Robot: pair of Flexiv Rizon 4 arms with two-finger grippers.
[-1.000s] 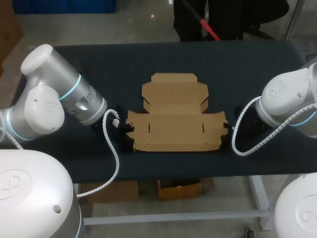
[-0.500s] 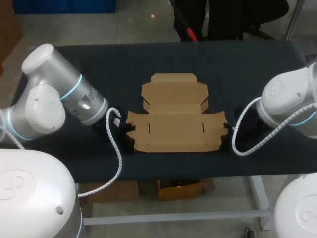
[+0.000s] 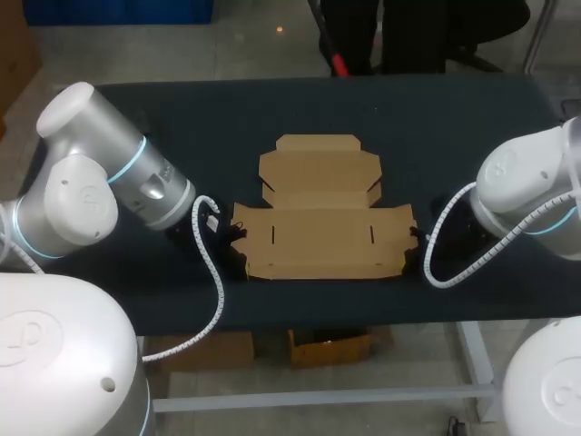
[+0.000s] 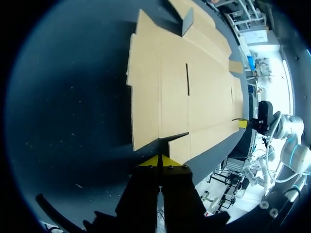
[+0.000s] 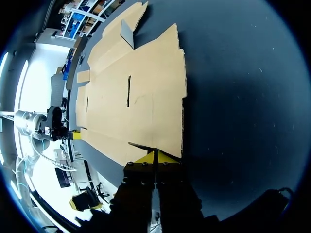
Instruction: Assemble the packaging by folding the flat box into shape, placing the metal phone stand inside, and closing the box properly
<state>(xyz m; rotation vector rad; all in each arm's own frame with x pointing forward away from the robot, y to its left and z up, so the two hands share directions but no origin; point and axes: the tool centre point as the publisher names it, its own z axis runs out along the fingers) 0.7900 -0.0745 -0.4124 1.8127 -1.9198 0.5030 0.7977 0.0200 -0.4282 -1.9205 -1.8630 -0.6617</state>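
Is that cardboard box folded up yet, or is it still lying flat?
Still flat: the cardboard box lies spread on the table, panels and slots all showing; only one small flap stands up.

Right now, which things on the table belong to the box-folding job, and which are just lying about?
Job: box, left tool, right tool, both tools shut at the box's near corners.
Just there: table.

The box (image 3: 320, 238) is matt brown cardboard, the table (image 3: 200, 118) dark and matt.
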